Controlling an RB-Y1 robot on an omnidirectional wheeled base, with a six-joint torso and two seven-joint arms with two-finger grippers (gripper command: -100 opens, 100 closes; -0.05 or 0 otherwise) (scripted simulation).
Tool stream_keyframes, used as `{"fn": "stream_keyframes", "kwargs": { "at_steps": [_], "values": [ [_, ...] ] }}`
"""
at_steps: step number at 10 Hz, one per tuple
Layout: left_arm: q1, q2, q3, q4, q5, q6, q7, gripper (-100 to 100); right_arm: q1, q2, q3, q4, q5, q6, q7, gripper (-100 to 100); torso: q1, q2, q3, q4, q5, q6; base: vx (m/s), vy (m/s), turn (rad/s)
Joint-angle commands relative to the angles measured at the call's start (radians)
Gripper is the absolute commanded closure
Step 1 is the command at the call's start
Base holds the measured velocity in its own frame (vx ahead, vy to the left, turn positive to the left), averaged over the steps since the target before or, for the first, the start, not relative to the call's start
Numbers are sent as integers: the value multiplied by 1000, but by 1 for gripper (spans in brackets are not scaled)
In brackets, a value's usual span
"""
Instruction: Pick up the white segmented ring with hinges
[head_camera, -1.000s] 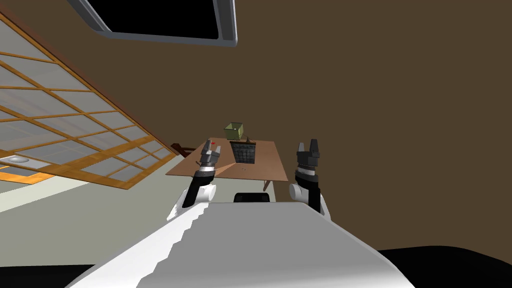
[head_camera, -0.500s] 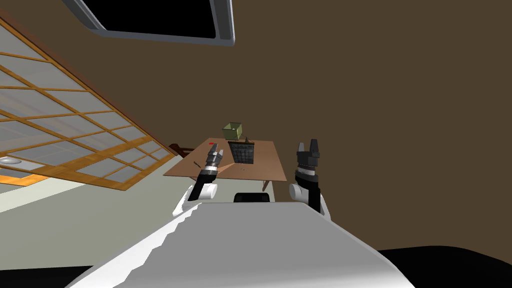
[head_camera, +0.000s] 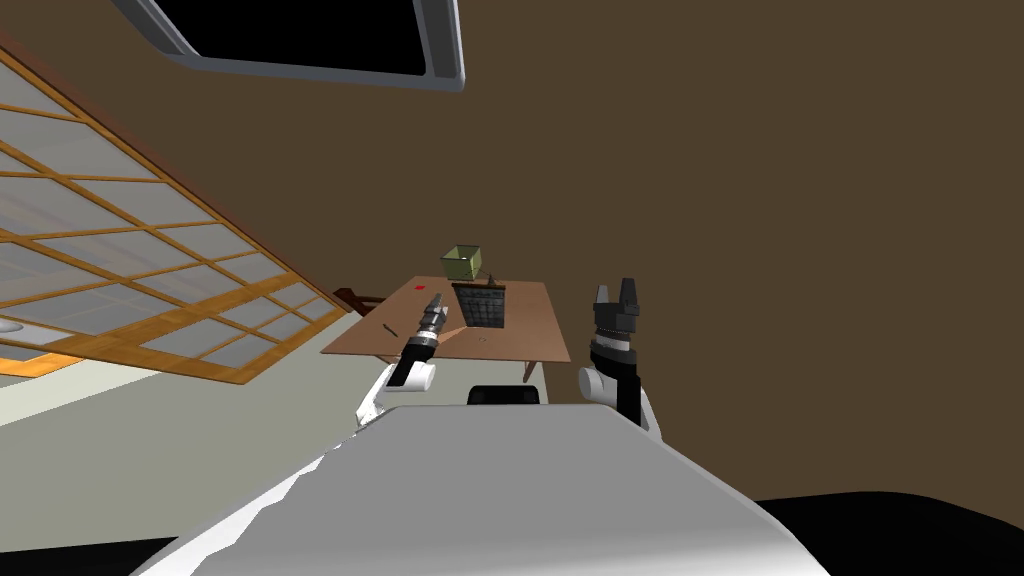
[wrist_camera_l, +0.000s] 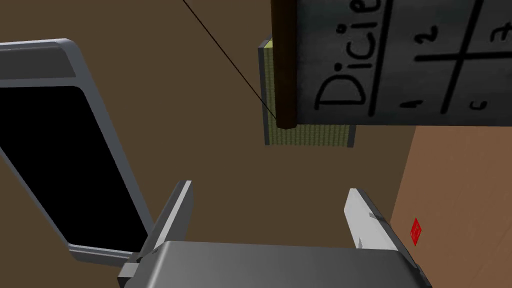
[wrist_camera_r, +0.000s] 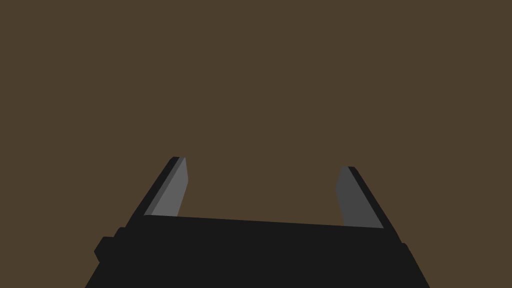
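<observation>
Left claw (wrist_camera_l: 268, 186) agape at edge of brown table (head_camera: 520, 338); right claw (wrist_camera_r: 263, 163) agape — alongside

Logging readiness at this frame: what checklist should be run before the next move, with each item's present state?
1. Open left pincer: ok, fingers apart, nothing between them.
2. Open right pincer: ok, nothing held.
3. Sight of the white ring: cannot tell; nothing on the table reads clearly as it.
4. Aim of the left pincer at the tabletop: not ok; it faces the brown wall, with the green box and lettered board ahead.
5. No contact between left pincer and board: ok.
</observation>
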Motion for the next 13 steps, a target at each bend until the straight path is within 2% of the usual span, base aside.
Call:
{"fn": "stream_keyframes", "kwargs": {
  "at_steps": [1, 2, 4, 5, 7, 8, 13],
  "values": [
    [-22, 0, 3, 50, -11, 45, -11, -100, 0, 0, 0, 0, 0, 0, 0, 0, 0, 0, 0, 0, 0, 0, 11, -37, -24],
    [-22, 0, 3, 63, -11, 45, -11, -100, 0, 0, 0, 0, 0, 0, 0, 0, 0, 0, 0, 0, 0, 0, 6, -28, -5],
    [-57, 5, 12, 127, -21, 98, -21, -100, 0, 0, 0, 0, 0, 0, 0, 0, 0, 0, 0, 0, 0, 0, 3, -27, -18],
    [-57, 5, 12, 134, -21, 98, -21, -100, 0, 0, 0, 0, 0, 0, 0, 0, 0, 0, 0, 0, 0, 0, 3, -20, -6],
    [-94, 7, 20, 193, -31, 152, -31, -100, 0, 0, 0, 0, 0, 0, 0, 0, 1, 0, 0, 0, 0, 0, 4, -28, -19],
    [-94, 7, 20, 206, -31, 152, -31, -100, 0, 0, 0, 0, 0, 0, 0, 0, 0, 0, 0, 0, 0, 0, 3, -26, -7],
    [-184, -6, 41, 374, -55, 282, -55, -100, 0, 0, 0, 0, 0, 0, 0, 0, 0, 0, 0, 0, 0, 0, 7, -31, -19]
  ]
}}
